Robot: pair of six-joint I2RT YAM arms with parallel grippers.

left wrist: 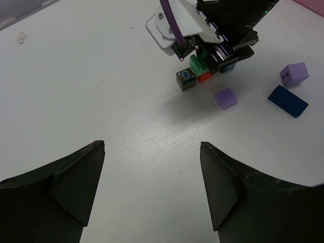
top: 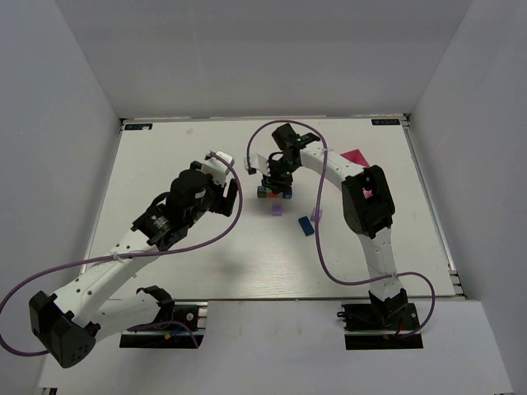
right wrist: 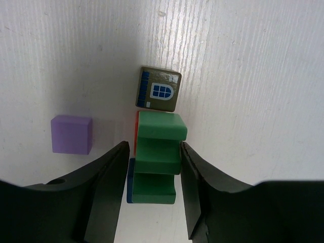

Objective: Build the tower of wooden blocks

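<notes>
The wood block tower is a small cluster at mid-table [top: 274, 194]. A green stepped block [right wrist: 158, 152] lies over a red block [right wrist: 136, 132] and a blue block [right wrist: 130, 182]. An olive block with a blue window [right wrist: 158, 89] sits against their far end. My right gripper [right wrist: 153, 147] hangs straight over them, its jaws pressed on the green block's two sides. My left gripper [left wrist: 152, 167] stands open and empty over bare table to the left, facing the cluster [left wrist: 197, 65]. A loose purple cube [right wrist: 72, 134] lies beside the cluster.
A dark blue block [left wrist: 287, 100] and a pale purple block [left wrist: 294, 74] lie right of the cluster, near the purple cube [left wrist: 226, 97]. A pink box [top: 354, 156] rests at the back right behind the right arm. Grey walls ring the white table [top: 206, 271].
</notes>
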